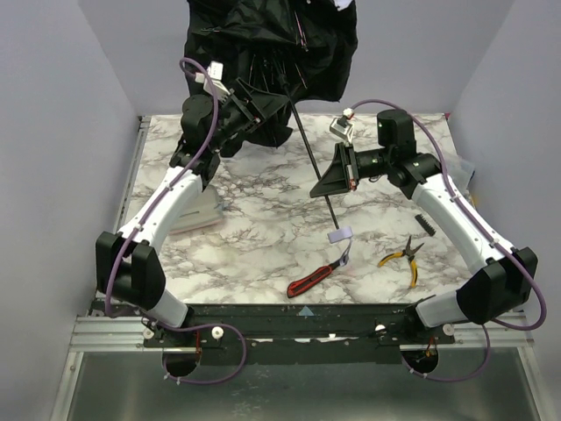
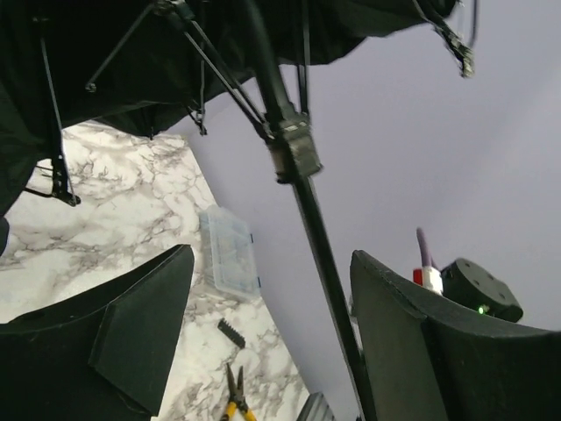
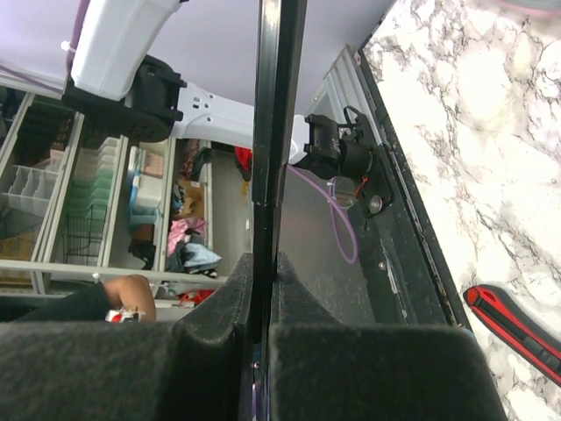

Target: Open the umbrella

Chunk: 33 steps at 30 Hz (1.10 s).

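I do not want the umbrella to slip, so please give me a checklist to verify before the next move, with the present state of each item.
1. Right gripper shut on the shaft: ok.
2. Shaft passes between the fingers of the left gripper, jaws apart and not touching it: ok.
3. Runner locked in place: cannot tell.
4. Canopy fully spread: not ok, the fabric hangs bunched.
5. Handle apart from the pliers: ok.
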Tool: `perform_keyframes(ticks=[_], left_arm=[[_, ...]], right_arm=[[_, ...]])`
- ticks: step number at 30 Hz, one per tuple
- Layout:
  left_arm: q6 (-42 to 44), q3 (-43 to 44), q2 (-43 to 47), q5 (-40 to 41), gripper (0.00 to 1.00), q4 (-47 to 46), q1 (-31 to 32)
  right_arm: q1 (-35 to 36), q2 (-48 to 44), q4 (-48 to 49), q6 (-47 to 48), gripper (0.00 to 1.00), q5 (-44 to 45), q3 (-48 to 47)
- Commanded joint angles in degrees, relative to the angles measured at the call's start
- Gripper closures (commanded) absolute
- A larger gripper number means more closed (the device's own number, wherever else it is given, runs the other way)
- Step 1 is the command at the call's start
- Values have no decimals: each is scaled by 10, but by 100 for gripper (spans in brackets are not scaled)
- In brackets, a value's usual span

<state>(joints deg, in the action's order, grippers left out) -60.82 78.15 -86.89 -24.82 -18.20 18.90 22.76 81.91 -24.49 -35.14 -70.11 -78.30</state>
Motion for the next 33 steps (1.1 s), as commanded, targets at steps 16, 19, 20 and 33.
perform_keyframes(ticks=[16,19,20,33], left_arm=[[-75,92,-87,68,70,-60,18],[-74,112,-97,77,72,-58,12],[-73,119,-100,78,72,-56,10],[-44,192,-107,104,70,-26,-70]], right_arm=[[3,-29,76,50,100,-47,24],[14,-27,20,105,100,-44,17],[17,-24,-22,140,100,-43,11],[28,-13,-203,325,100,-20,15]])
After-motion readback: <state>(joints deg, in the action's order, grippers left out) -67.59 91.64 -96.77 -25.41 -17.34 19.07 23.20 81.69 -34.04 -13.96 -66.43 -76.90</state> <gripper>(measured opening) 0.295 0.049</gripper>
